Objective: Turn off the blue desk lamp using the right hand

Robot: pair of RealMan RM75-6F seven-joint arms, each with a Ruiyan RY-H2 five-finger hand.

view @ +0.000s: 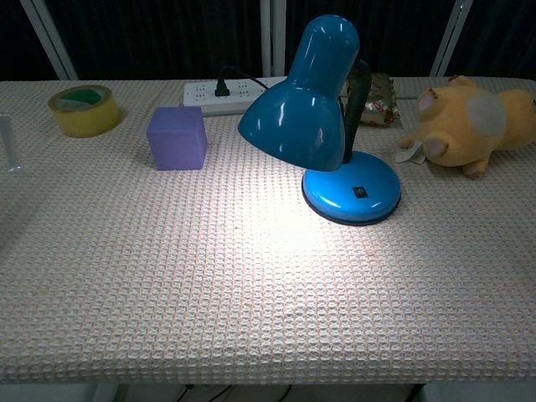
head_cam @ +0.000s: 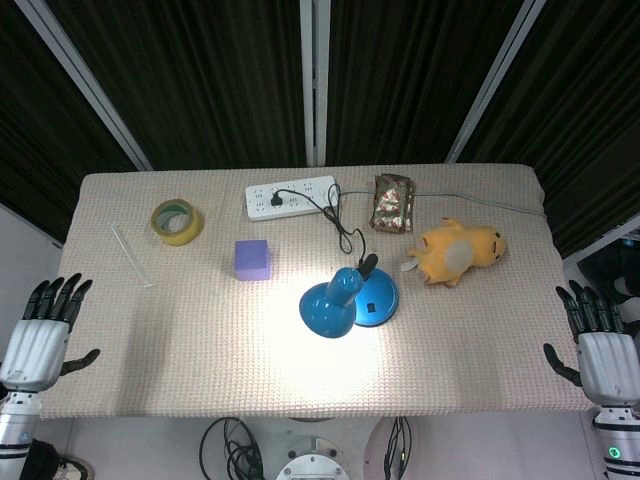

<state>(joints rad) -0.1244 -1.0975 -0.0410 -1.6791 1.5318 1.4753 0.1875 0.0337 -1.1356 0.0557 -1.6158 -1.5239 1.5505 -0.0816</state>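
The blue desk lamp [head_cam: 348, 297] [view: 322, 100] stands mid-table, lit, with a bright patch on the cloth under its shade. A small black switch [view: 361, 193] sits on its round base [view: 352, 191]. Its black cord runs back to the white power strip [head_cam: 290, 197] [view: 228, 94]. My right hand [head_cam: 601, 350] hangs open off the table's right edge, fingers apart, far from the lamp. At the left edge my left hand [head_cam: 42, 335] is likewise open and holds nothing. Neither hand shows in the chest view.
A purple cube [head_cam: 252, 259] [view: 176, 137] lies left of the lamp, a yellow tape roll [head_cam: 175, 221] [view: 81, 109] further left. A yellow plush toy [head_cam: 458, 250] [view: 473, 124] and a snack packet [head_cam: 392, 202] lie right of and behind the lamp. A clear straw [head_cam: 130, 254] rests at left.
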